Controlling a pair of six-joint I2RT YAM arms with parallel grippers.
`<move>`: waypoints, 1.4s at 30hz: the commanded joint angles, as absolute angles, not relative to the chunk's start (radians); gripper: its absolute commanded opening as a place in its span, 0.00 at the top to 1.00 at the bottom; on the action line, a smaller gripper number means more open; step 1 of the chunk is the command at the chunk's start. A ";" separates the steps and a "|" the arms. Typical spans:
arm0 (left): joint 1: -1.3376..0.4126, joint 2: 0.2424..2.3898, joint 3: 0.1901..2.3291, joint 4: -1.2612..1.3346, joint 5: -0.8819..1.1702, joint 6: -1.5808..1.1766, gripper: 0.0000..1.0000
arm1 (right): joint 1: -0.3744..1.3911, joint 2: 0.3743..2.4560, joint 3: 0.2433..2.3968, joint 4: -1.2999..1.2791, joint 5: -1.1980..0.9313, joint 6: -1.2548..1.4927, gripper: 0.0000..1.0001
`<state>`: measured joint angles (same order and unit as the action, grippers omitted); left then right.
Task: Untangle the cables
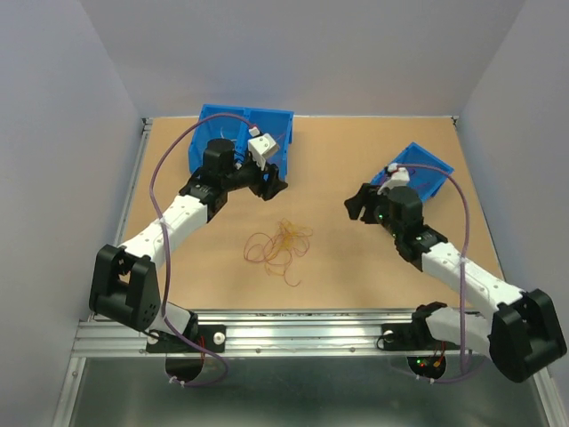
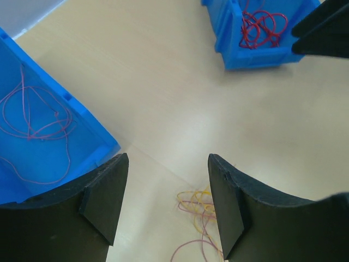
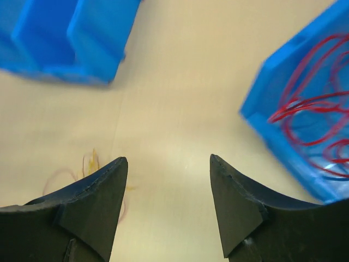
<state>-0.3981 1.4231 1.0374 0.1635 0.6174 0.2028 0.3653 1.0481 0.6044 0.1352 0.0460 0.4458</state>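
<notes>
Frankly, the knot on the bench is where we could slip

We see the unsorted cables (image 1: pixel 279 245), yellow, orange and reddish strands, lying in one loose tangle on the bench (image 1: pixel 373 267), between the two arms and nearer their bases than either bin. A red cable (image 2: pixel 263 26) lies coiled in the right bin (image 1: pixel 433 167) and a pink cable (image 2: pixel 34 121) in the left bin (image 1: pixel 267 120). The left end effector (image 2: pixel 167 169) hangs by the left bin with its fingers apart and nothing between them. The right end effector (image 3: pixel 168 169) sits just beside the right bin, likewise spread and empty. Our worry is the next pick: the strands are so thin and interlaced that a pinch could close on two colours at once, or miss and scrape the bench. Lifting one strand would likely drag the whole clump and could tighten a loop rather than free it. With nothing pinning the rest, a pull may sweep the tangle toward the bench edge
</notes>
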 commanded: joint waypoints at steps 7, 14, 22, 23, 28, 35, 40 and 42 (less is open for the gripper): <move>-0.403 1.318 0.988 0.207 0.545 0.268 0.29 | 0.649 1.354 0.589 0.429 -0.024 0.264 0.21; -0.402 1.279 0.951 0.255 0.512 0.249 0.29 | 0.727 1.505 0.650 0.483 0.029 0.218 0.21; -0.400 1.289 0.951 0.258 0.525 0.250 0.29 | 0.750 1.634 0.724 0.531 0.110 0.187 0.35; -0.400 1.290 0.951 0.258 0.526 0.252 0.29 | 0.755 1.632 0.719 0.567 0.120 0.177 0.46; -0.400 1.301 0.951 0.256 0.581 0.259 0.29 | 0.776 1.553 0.710 0.649 0.095 0.149 1.00; -0.400 1.305 0.936 0.252 0.761 0.304 0.29 | 0.798 1.260 0.657 0.654 0.006 0.158 1.00; -0.400 1.295 0.917 0.252 0.919 0.333 0.29 | 0.799 1.177 0.658 0.612 -0.068 0.166 0.99; -0.400 1.293 0.914 0.252 0.956 0.334 0.29 | 0.799 1.178 0.666 0.600 -0.074 0.161 0.99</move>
<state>-0.3992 1.3136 0.9234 0.2127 0.8116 0.3065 0.7937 1.1637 0.6693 0.6125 -0.0280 0.1646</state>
